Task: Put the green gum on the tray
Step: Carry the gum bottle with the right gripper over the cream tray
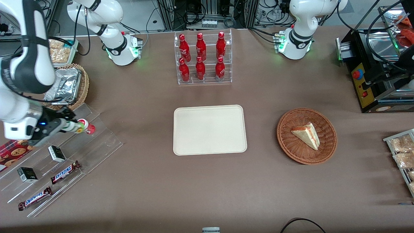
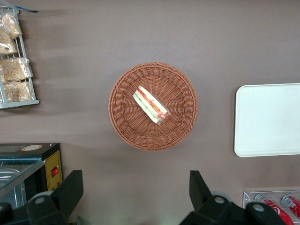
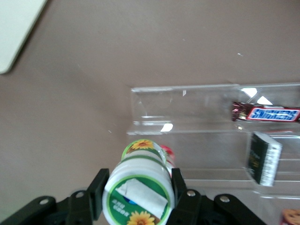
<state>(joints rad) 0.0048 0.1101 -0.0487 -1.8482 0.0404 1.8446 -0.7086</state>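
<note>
My right gripper (image 1: 70,126) is over the top step of a clear acrylic stand (image 1: 97,142), toward the working arm's end of the table. It is shut on the green gum (image 1: 75,127), a small bottle with a white lid and a green-yellow label. The right wrist view shows the green gum (image 3: 139,185) tilted between both fingers (image 3: 98,188). The similar red bottle (image 1: 91,129) sits just past the gum, and its red edge (image 3: 168,153) shows in the right wrist view. The cream tray (image 1: 210,129) lies empty at the table's middle; it also shows in the left wrist view (image 2: 267,119) and the right wrist view (image 3: 14,28).
The acrylic stand also holds two Snickers bars (image 1: 64,172) and two small black boxes (image 1: 56,153). A wicker basket with foil packs (image 1: 66,85) stands farther from the camera. A rack of red bottles (image 1: 202,58) and a round basket with a sandwich (image 1: 306,136) flank the tray.
</note>
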